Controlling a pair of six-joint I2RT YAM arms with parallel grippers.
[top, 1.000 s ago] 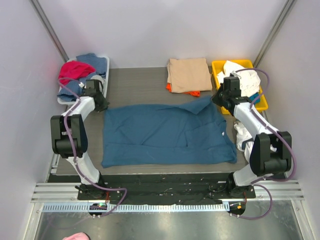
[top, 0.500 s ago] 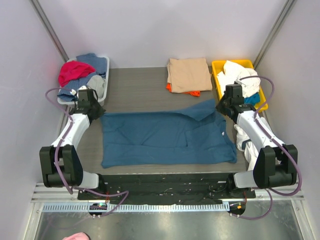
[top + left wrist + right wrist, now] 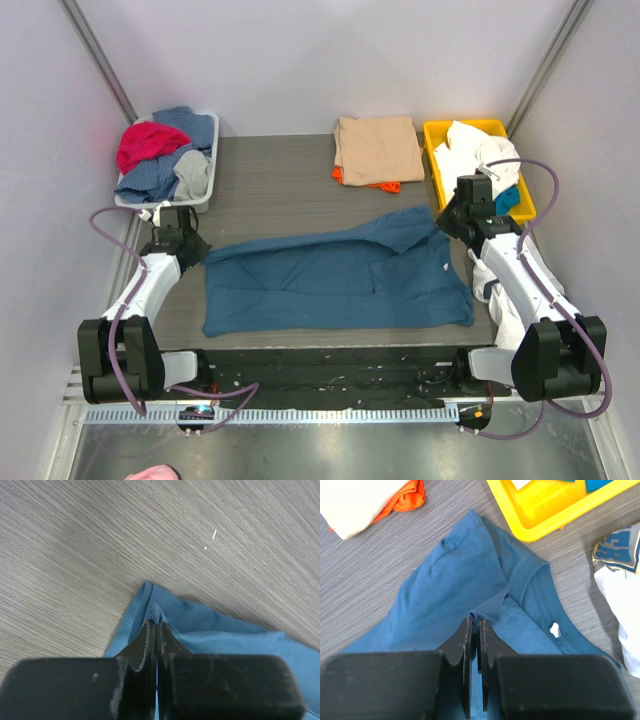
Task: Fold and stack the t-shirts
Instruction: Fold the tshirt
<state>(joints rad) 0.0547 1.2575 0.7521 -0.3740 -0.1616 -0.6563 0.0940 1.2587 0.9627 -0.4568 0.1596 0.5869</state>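
**A:** What about the left gripper (image 3: 190, 245)?
**B:** Its jaws pinch the far-left corner of the large teal-blue cloth t-shirt (image 3: 330, 280), which is spread on the grey wood-grain table (image 3: 270, 190).
**A:** And the right gripper (image 3: 447, 218)?
**B:** It is clamped on that shirt's far-right fold, near the yellow plastic bin (image 3: 430, 150). Behind, the folded tan cloth t-shirt (image 3: 378, 148) lies atop the orange t-shirt (image 3: 385, 186).

White arms (image 3: 148, 285), purple cables (image 3: 547, 178); left pincer (image 3: 156, 623) and right pincer (image 3: 474, 622) scuffed black.

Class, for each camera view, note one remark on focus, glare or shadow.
Top external: even light, with glare on the metal sheet at the near edge. Left wrist: fingers soft and dark, table grain clearer. Right wrist: fingers blurred, teal t-shirt crisp.
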